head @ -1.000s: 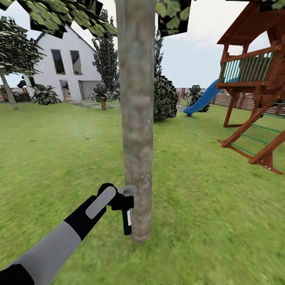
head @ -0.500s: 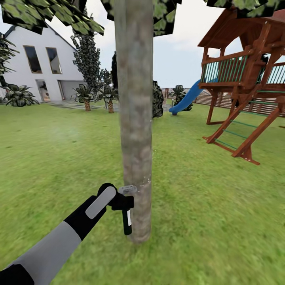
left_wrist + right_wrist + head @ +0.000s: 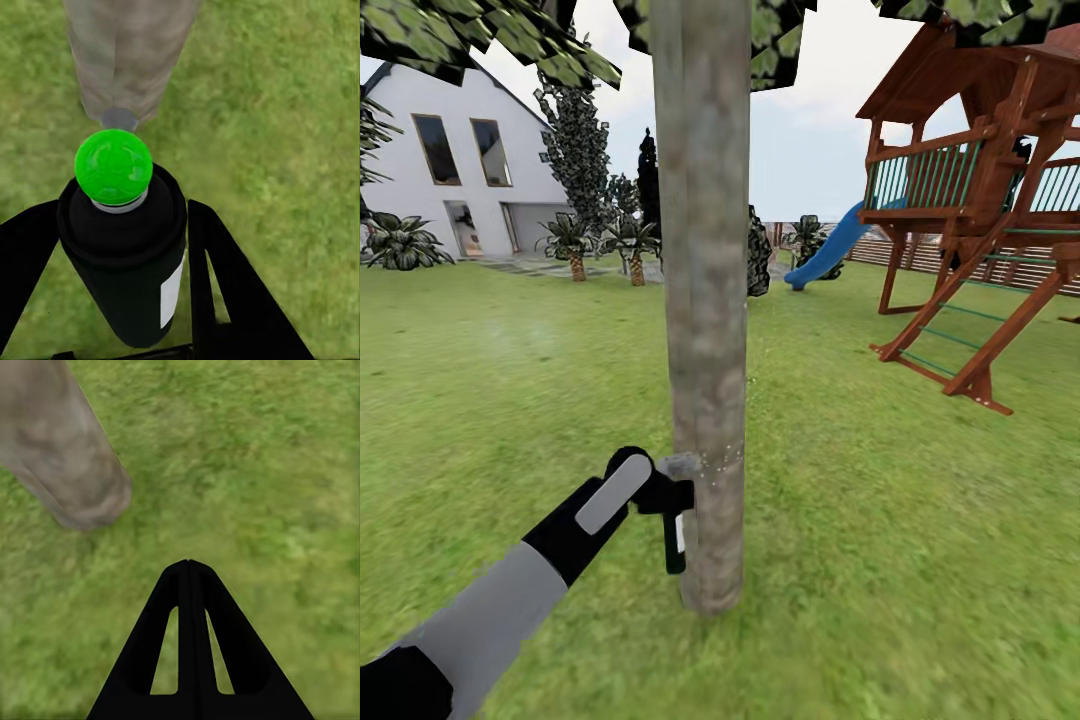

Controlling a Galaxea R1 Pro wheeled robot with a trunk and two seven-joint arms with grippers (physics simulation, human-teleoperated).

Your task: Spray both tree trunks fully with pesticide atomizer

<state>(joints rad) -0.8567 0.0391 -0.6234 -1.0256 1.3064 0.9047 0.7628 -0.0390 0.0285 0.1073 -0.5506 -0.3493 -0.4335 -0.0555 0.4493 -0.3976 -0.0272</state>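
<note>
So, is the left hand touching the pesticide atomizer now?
Touching. In the left wrist view the left hand has its two black fingers pressed against both sides of the pesticide atomizer, with no gap between them.

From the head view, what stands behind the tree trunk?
Behind the trunk, a dark bush pokes out at its right edge; the rest is covered. Lawn and fence lie beyond.

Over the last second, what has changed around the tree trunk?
The view swung right, so the house and playset slid left. The left hand lifted the pesticide atomizer slightly and pressed its head closer to the tree trunk. It still grips the atomizer; the right hand stays shut and empty.
</note>
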